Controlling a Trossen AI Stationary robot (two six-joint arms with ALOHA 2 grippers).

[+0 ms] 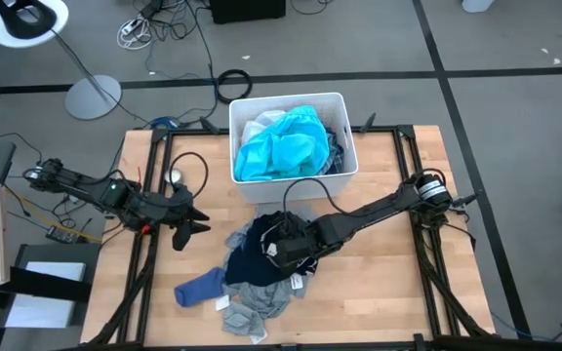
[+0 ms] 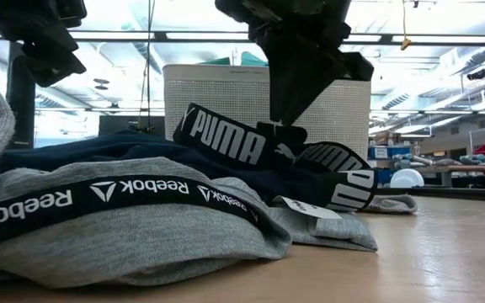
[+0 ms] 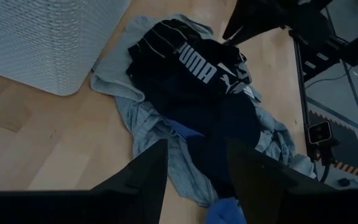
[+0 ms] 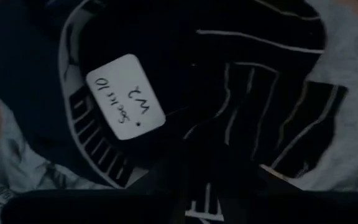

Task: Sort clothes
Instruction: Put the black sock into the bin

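Note:
A pile of clothes lies on the table's near middle. It holds a dark navy piece (image 1: 255, 252) with a PUMA waistband (image 2: 226, 143), a grey garment (image 1: 261, 297) with a Reebok band (image 2: 125, 195) and a blue sock (image 1: 198, 289). A turquoise top (image 1: 281, 146) lies in the white bin (image 1: 288, 97). My right gripper (image 1: 283, 252) points down into the pile, fingers apart in its wrist view (image 4: 222, 199). My left gripper (image 1: 195, 222) hovers open and empty left of the pile. My right gripper comes from above, pointing down, with its fingertips (image 2: 283, 126) on the dark navy piece beside the PUMA waistband (image 2: 310, 156). Striped dark cloth (image 4: 207, 202) shows between the open fingers. The piece lies slack on the pile.
The white bin stands at the table's far middle, just beyond the pile. A white paper tag (image 4: 124, 94) hangs on the navy piece. Bare wooden table (image 1: 388, 273) lies right of the pile and left of it under my left gripper.

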